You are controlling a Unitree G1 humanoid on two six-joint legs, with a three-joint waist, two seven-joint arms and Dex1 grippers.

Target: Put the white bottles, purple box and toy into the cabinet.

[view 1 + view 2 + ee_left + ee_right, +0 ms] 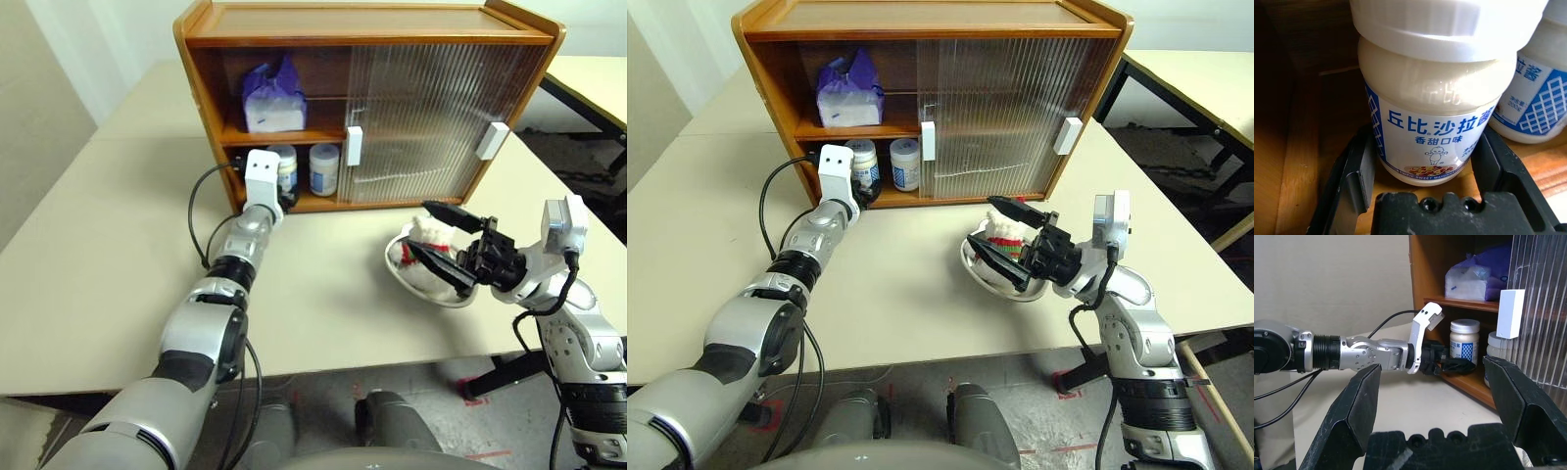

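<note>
Bottles (1435,112) and purple box (273,96) are put in the cabinet (372,24); one bottle is gripped by the left gripper (1422,166). Below the wide-open right gripper (443,240), the toy (428,238) is left.

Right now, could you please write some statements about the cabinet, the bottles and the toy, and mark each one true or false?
1. The purple box is on the upper shelf of the cabinet. True.
2. Both white bottles stand on the table outside the cabinet. False: both stand on the cabinet's lower shelf.
3. The left gripper has its fingers on either side of one white bottle. True.
4. The toy is already in the cabinet. False: it lies in a dish on the table.
5. The right gripper is shut on the toy. False: it is open.
</note>
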